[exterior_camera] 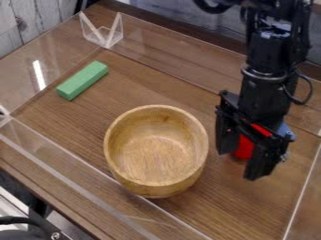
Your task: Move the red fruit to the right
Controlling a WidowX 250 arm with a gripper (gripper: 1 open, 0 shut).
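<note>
A flat green rectangular block point(82, 81) lies at the far left on the brown wood-grain tabletop point(163, 75), well apart from everything else, its long side running diagonally. Behind it, toward the back edge, a small clear plastic stand point(103, 31) folded into a V shape sits on the table. A low transparent acrylic wall point(63, 173) rims the work surface along the near side.

Near the middle stands a round light wooden bowl point(156, 149), upright, with nothing visible inside it; only its grained inner floor shows.

Just to the right of the bowl, the black robot gripper point(254, 155) hangs pointing steeply downward from a black arm that comes in from the top right. Its two dark fingers point(227, 139) are spread apart, released. Between them the small bright-red fruit toy point(257, 141) shows as a red patch, low by the tabletop and right of the bowl, outside it. The fingers stand on either side of the fruit; whether either one touches it cannot be told, and its leafy top is hidden behind the gripper
</note>
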